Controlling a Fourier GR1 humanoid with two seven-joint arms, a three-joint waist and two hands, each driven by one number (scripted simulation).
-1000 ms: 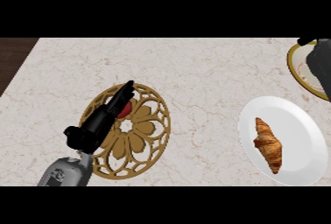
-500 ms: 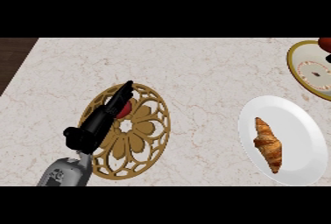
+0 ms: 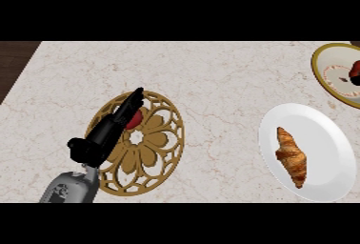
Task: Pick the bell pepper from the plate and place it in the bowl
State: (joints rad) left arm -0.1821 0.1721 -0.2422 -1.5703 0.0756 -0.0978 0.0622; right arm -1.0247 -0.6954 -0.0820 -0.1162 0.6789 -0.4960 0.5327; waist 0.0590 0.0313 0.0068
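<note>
The left hand (image 3: 105,136) lies over the gold openwork plate (image 3: 167,143), its fingers stretched straight across a round red item, grasping nothing. On the marbled surface (image 3: 211,81) to the right, a white plate (image 3: 325,138) holds a croissant (image 3: 292,155). The gold-rimmed bowl (image 3: 322,71) sits top right.

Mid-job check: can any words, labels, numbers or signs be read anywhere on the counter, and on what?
None: no readable text on the gold patterned plate, the white plate, the croissant, the bowl, the counter or the left hand.
The plate's flower cutouts are ornament only.
</note>
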